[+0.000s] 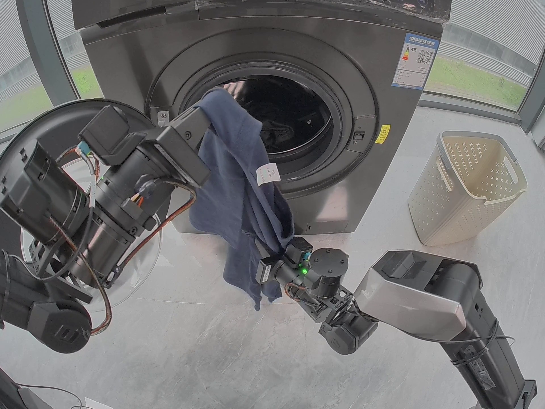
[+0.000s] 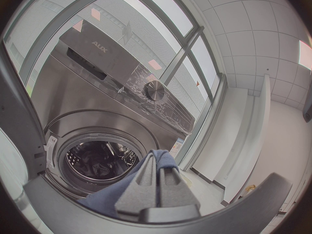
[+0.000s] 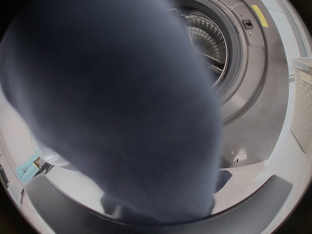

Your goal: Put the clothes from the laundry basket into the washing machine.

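Note:
A navy blue garment hangs from my left gripper, which is shut on its top edge at the upper left rim of the washing machine's drum opening. In the left wrist view the gripper pinches the blue cloth in front of the drum. The garment drapes down past the machine's front to the floor area. My right gripper is low, closing on the garment's lower part; the cloth fills most of its wrist view. Dark clothes lie inside the drum.
The round washer door stands open to the left, behind my left arm. A cream laundry basket leans on the floor to the right of the machine; its inside looks bare. Grey floor lies open in front.

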You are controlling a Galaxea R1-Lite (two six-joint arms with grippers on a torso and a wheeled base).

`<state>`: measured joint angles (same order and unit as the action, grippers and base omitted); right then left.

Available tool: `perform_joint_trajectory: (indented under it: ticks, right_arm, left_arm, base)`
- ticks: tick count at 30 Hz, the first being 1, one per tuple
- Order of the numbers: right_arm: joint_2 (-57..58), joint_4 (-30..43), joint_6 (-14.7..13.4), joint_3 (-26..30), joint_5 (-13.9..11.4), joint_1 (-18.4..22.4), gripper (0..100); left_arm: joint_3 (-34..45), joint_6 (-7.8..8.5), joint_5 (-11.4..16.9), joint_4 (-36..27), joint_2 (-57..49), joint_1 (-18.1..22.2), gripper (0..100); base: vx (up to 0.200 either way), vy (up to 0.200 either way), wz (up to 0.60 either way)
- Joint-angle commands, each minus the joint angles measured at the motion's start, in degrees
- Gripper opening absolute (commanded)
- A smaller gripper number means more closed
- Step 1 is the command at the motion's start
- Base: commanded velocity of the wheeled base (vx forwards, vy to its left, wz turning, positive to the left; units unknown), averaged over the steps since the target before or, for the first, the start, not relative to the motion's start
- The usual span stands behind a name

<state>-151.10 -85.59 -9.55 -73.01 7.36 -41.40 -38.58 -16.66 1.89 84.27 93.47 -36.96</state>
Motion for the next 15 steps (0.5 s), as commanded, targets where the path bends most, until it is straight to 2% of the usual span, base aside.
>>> perform_joint_trajectory:
  ticks: [1, 6, 7, 9, 15]
  right_arm:
    - [2.04, -0.54, -0.03, 1.73, 0.02, 1.06, 0]
    - [7.93, -0.89, -0.03, 7.09, 0.02, 3.96, 0]
    - [7.93, -0.89, -0.03, 7.09, 0.02, 3.96, 0]
    - [12.24, -0.81, -0.03, 9.73, 0.02, 5.8, 0]
    - [19.27, -0.28, 0.32, 12.36, 0.02, 7.65, 0]
  left_arm:
    - [0.0, -0.03, -0.04, -0.07, -0.13, 0.49, 0]
    - [0.26, -0.12, 0.48, -0.43, 0.58, 5.32, 0]
    - [0.26, -0.12, 0.48, -0.43, 0.58, 5.32, 0]
    - [0.97, -0.03, 0.48, -0.6, 2.16, 8.22, 0]
    - [3.25, 0.49, 0.4, -0.25, 6.29, 9.45, 0]
  base:
    - [0.0, 0.0, 0.0]
    - [0.0, 0.0, 0.0]
    - [0.0, 0.0, 0.0]
    - [0.0, 0.0, 0.0]
    - [0.0, 0.0, 0.0]
